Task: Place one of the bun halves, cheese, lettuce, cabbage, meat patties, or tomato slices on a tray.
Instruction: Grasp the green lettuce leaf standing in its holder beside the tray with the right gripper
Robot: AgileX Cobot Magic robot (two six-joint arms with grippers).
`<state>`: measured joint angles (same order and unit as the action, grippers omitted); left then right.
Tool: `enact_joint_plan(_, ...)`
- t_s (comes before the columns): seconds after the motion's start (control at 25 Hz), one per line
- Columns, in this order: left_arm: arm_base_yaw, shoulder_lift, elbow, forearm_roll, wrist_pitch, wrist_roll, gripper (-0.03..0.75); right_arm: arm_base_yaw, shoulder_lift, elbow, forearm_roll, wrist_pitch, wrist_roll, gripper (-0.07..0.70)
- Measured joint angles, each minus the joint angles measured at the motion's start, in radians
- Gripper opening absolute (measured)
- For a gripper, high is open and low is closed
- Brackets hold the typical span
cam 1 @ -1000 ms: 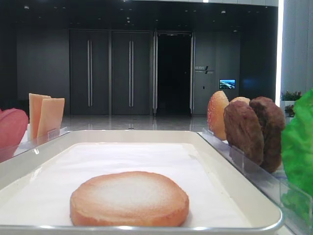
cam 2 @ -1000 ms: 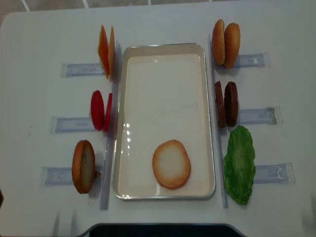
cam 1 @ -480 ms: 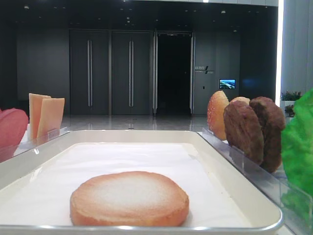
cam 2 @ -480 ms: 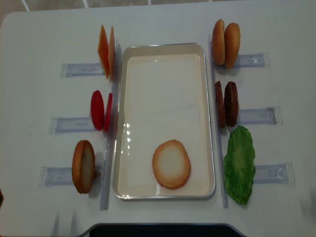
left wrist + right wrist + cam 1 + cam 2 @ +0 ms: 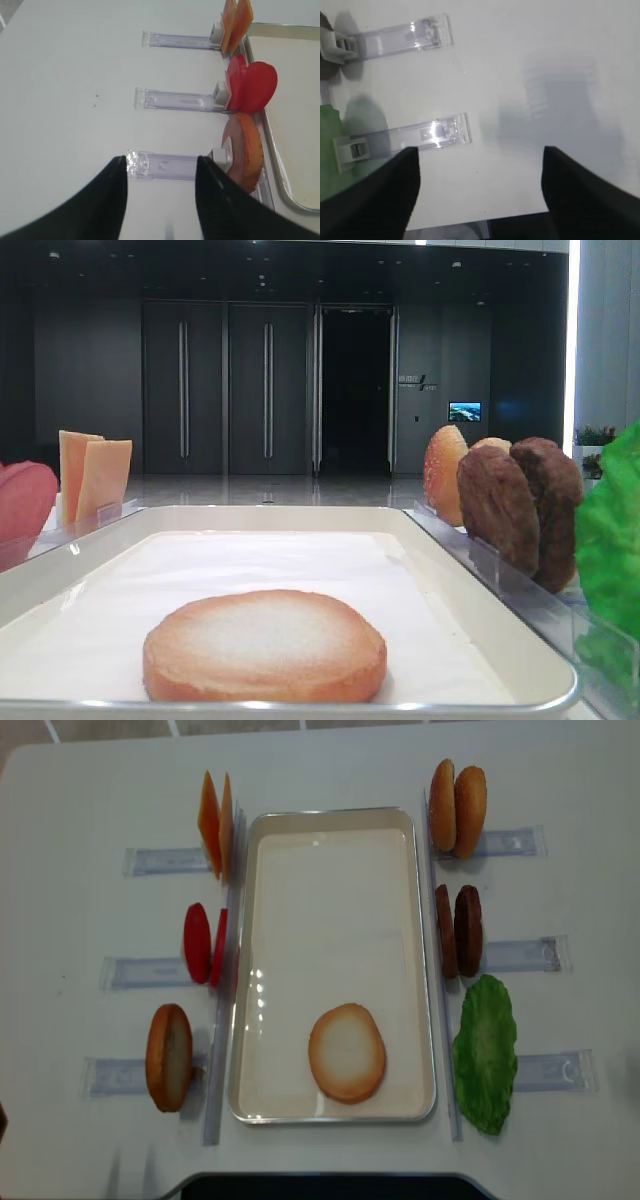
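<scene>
The off-white tray [image 5: 333, 830] lies lengthwise at centre. One bun half [image 5: 347, 1052] lies flat, pale face up, at its 6 o'clock end. Upright in holders: cheese [image 5: 216, 823] at 10 o'clock, tomato slices [image 5: 204, 943] at 9, a bun [image 5: 169, 1057] at 8, two buns [image 5: 457, 808] at 2, meat patties [image 5: 458, 931] at 3, lettuce [image 5: 485, 1053] at 4.

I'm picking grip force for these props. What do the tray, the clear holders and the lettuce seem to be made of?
The tray looks like glossy off-white plastic or enamelled metal, going by the highlights on its rim; a matte white paper liner covers its floor. The holders look like clear hard acrylic: see-through with sharp glints. The lettuce is probably soft moulded plastic or rubber, given its uniform bright green and crinkled surface.
</scene>
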<state>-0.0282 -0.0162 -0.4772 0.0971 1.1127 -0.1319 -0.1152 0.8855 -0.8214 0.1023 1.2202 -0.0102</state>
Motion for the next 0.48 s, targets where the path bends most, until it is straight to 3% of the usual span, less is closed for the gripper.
enact_joint_plan(0.32,0.0,0.0,0.0,0.0,0.0,0.0,0.345,0.062,0.091,-0.005,0.014,0.001,-0.002,0.515)
enact_joint_plan(0.48,0.0,0.0,0.0,0.0,0.0,0.0,0.345,0.134,0.105,-0.005,0.027,0.001,0.061,0.515)
